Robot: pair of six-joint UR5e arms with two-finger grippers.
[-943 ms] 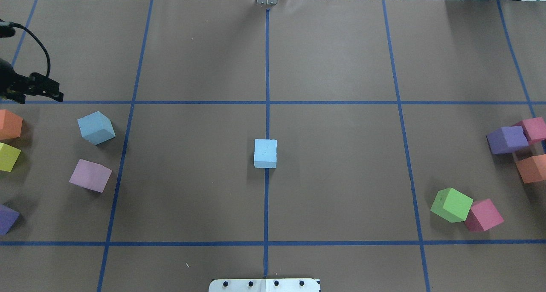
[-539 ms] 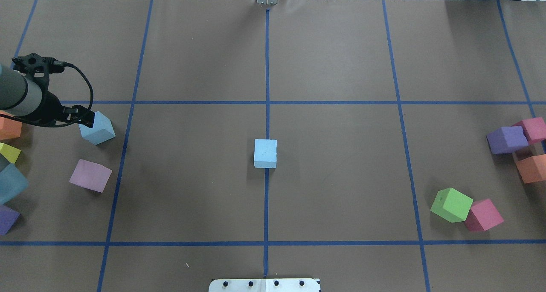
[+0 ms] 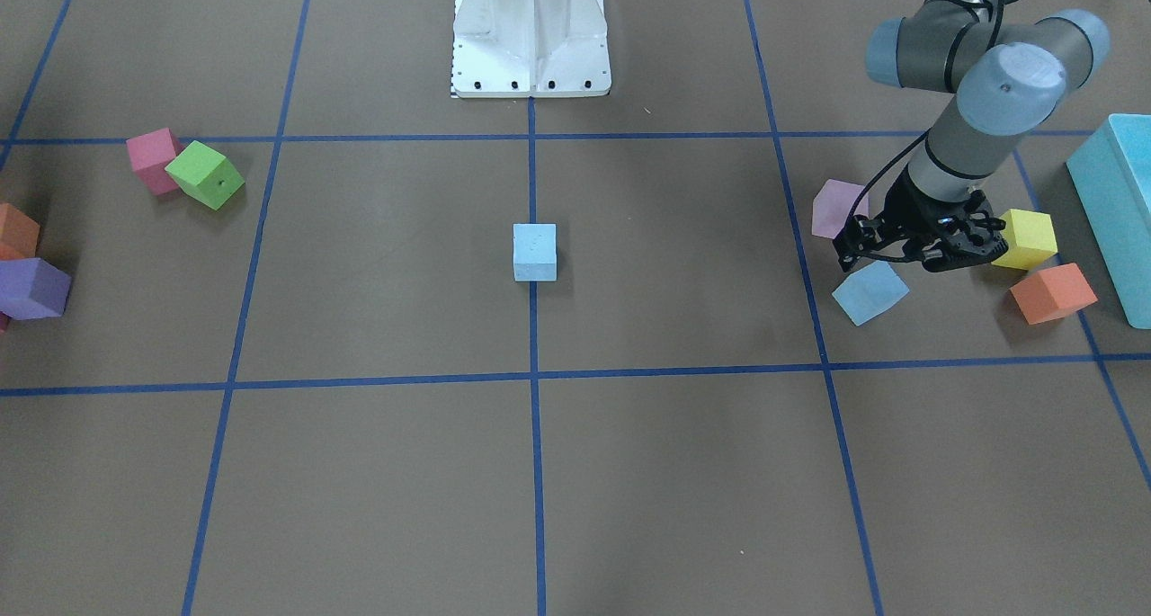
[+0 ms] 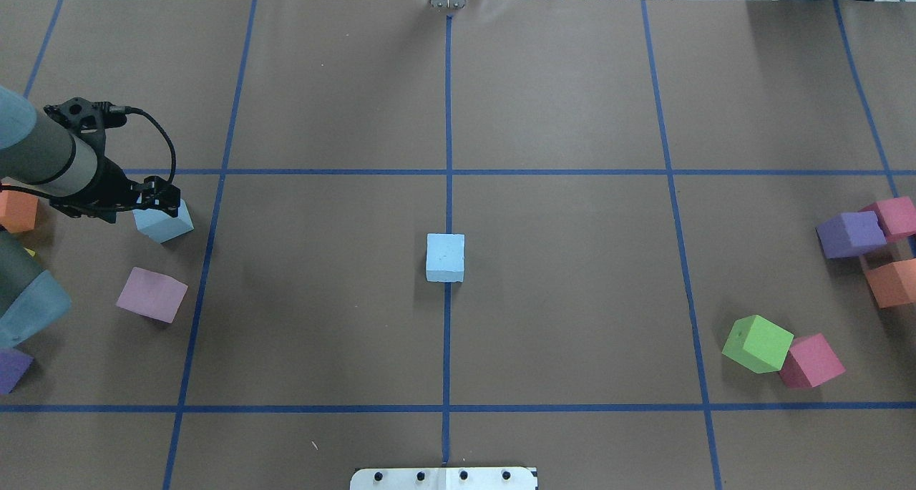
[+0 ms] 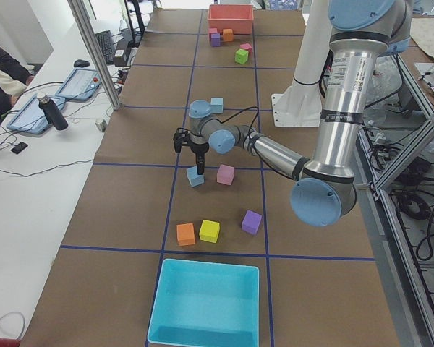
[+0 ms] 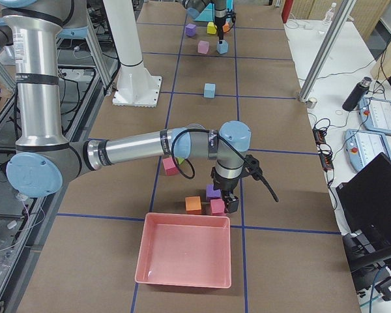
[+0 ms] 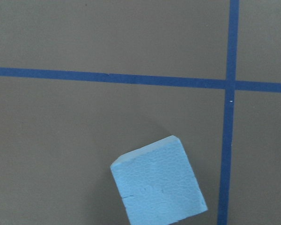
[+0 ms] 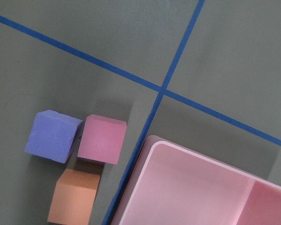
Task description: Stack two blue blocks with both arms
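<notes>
One pale blue block [image 4: 445, 257] sits at the table's centre on the blue tape line, also in the front view [image 3: 534, 252]. The other blue block [image 4: 168, 222] lies turned at an angle on the robot's left side [image 3: 869, 292] and fills the lower part of the left wrist view [image 7: 159, 185]. My left gripper [image 4: 163, 195] hovers just above and beside this block [image 3: 854, 249], jaws apart and empty. My right gripper [image 6: 231, 203] shows only in the exterior right view, over a cluster of cubes; it is open.
A lilac cube [image 4: 152, 295], a yellow cube [image 3: 1028, 238], an orange cube [image 3: 1052, 292] and a turquoise bin [image 3: 1115, 211] lie near the left arm. Green [image 4: 757, 343], pink [image 4: 811, 361] and purple [image 4: 850, 234] cubes and a pink bin [image 6: 186, 248] are on the right.
My left arm has swung in from the table's left edge, rightwards and nearer, until its gripper is over the left blue block. No block has moved.
</notes>
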